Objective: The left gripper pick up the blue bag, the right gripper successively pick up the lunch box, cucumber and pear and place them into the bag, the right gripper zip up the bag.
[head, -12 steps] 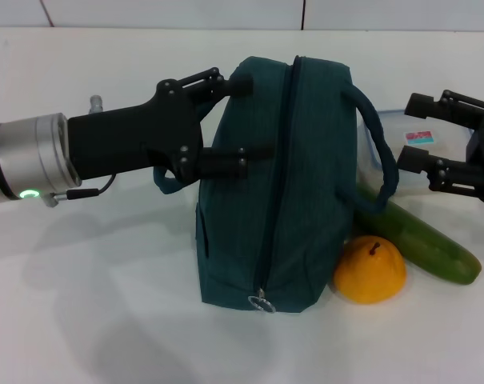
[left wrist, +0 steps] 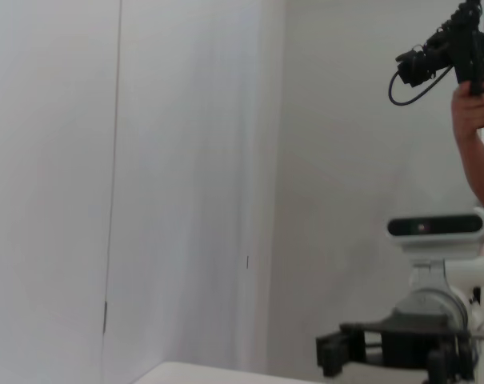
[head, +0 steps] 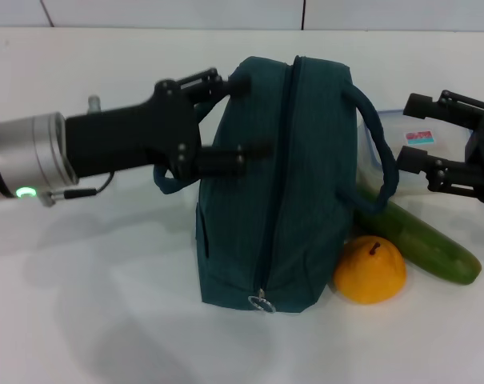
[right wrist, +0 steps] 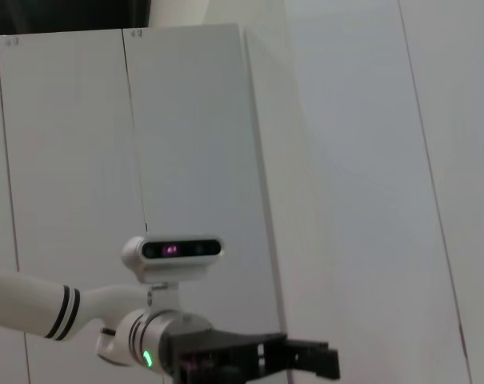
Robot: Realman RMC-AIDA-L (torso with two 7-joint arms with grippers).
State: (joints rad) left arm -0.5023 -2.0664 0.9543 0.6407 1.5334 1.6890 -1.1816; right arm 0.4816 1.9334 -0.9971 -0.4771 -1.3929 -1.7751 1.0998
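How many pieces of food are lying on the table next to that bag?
2. The pear sits against the blue bag at its right front corner; the cucumber lies just behind the pear, angling back behind the bag's handle. The bag may hide others.
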